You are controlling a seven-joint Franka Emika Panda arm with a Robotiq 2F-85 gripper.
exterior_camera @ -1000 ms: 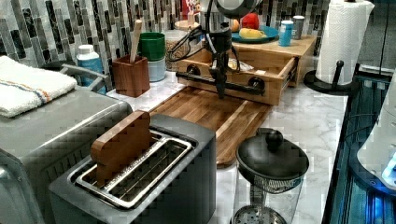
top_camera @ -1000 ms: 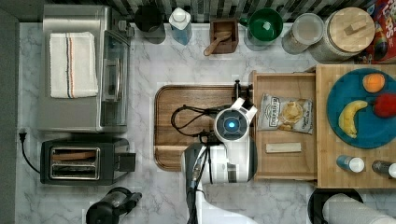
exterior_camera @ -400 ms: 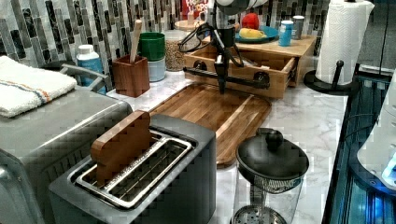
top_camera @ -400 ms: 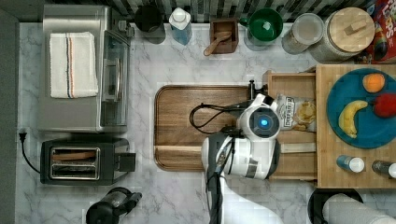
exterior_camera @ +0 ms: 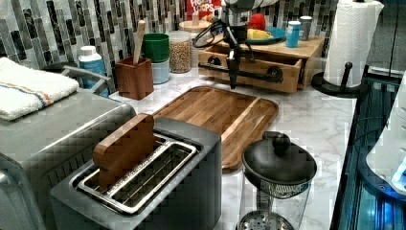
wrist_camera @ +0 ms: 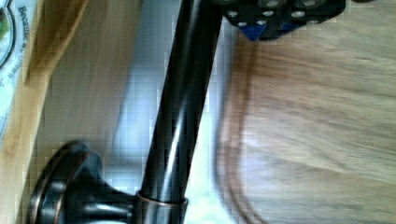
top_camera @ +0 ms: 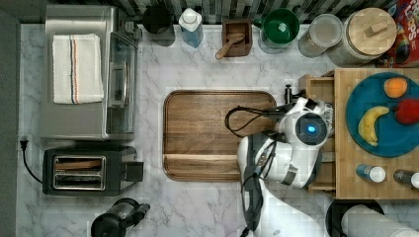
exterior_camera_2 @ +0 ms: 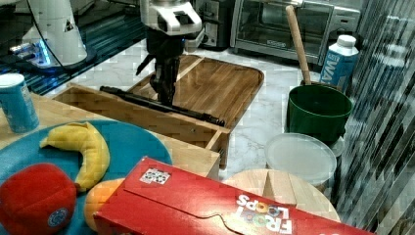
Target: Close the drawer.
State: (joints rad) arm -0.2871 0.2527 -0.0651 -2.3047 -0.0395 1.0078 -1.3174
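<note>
One drawer (exterior_camera_2: 147, 115), nearly shut under the wooden top, sits right behind the gripper (exterior_camera_2: 165, 93), whose fingers are almost closed. Rigid, light, probably slides easily; best pushed at its black bar handle (exterior_camera: 249, 74).

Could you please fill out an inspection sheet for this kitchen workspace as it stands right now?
Surface: white marble counter; a brown cutting board lies at its middle.
Job's things: drawer sticks out a little from under the bamboo top; black bar handle across its front.
Clutter: toaster, toaster oven with a folded towel on it, green cup, blue plate with a banana and other fruit.
Grippers: hand hangs down at the handle.
Cables: black cable loops off the arm over the board.
Surroundings: tiled backsplash, paper towel roll.
</note>
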